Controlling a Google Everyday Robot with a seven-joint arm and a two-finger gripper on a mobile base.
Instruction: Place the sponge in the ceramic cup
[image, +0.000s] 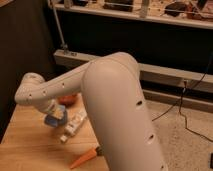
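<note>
My thick white arm sweeps from the lower right to the left over a wooden table (30, 145). Its gripper (56, 111) points down at the table's left middle, mostly hidden by the wrist. It is shut on the sponge (60, 114). A darker blue patch (50, 120) sits directly under and left of the sponge. I cannot tell whether that patch is the ceramic cup or part of the sponge.
An orange-red bowl (68, 98) sits just behind the gripper. A white oblong (75, 125) lies to its right, and an orange carrot-like piece (82, 158) lies near the front edge. Behind the table are a dark shelf unit and floor cables.
</note>
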